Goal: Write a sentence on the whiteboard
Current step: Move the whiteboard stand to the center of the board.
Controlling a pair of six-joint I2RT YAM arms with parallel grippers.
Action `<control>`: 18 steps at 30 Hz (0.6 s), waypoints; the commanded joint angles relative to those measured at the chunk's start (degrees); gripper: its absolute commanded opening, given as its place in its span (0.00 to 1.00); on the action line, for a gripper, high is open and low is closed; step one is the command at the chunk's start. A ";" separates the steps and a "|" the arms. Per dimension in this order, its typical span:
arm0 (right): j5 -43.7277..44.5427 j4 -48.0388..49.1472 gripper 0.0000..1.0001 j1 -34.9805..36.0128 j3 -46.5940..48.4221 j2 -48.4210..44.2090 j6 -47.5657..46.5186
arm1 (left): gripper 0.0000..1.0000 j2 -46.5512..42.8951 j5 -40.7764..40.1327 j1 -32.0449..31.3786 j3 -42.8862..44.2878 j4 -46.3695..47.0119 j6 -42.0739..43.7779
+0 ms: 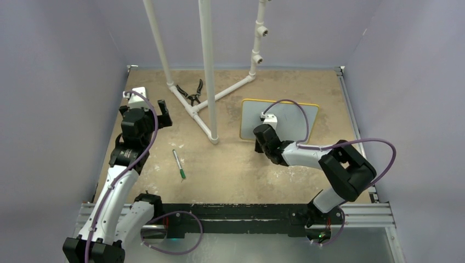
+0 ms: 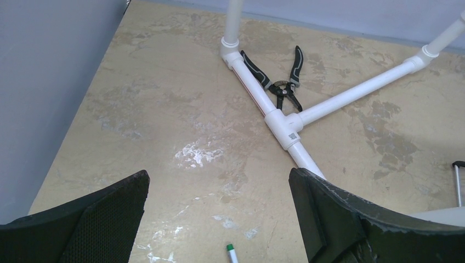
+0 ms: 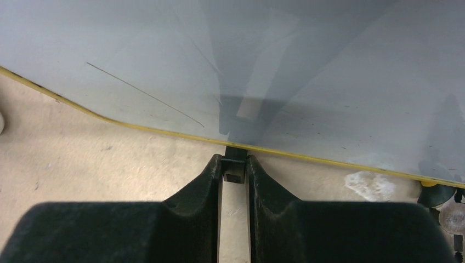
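The whiteboard [image 1: 299,118] lies flat at the right of the table, a white face inside a thin yellow rim [image 3: 164,133]. My right gripper [image 1: 259,134] reaches to its near edge and is shut on a small black foot [image 3: 234,170] that sticks out under the rim. The sentence is out of view: the face that shows carries only a thin dark line [image 3: 145,94]. A green-capped marker [image 1: 179,164] lies loose on the table. My left gripper [image 2: 219,219] hovers open high up to the left of it, with only the green tip [image 2: 231,249] showing between the fingers.
A white pipe frame [image 1: 208,71] stands mid-table, and its base tubes [image 2: 285,123] run across the surface. Black-handled pliers [image 1: 192,93] lie beside a tube [image 2: 279,76]. Lavender walls close in the left, back and right sides.
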 commanded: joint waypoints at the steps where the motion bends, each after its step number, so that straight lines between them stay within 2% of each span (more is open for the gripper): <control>1: -5.08 3.23 0.00 3.29 2.50 0.58 2.00 | 0.99 0.38 0.66 0.43 0.49 0.90 -0.70; 11: -5.31 2.87 0.01 5.87 3.20 1.24 2.03 | 0.97 1.30 0.92 0.36 0.15 -0.36 -3.13; 14: -5.55 2.22 0.18 6.00 3.57 0.42 1.97 | 0.96 2.15 -0.27 0.34 -0.17 -3.14 -6.67; 18: -5.90 1.99 0.33 6.13 3.09 -2.68 1.45 | 0.92 3.72 -0.27 0.34 -1.50 -6.74 -13.05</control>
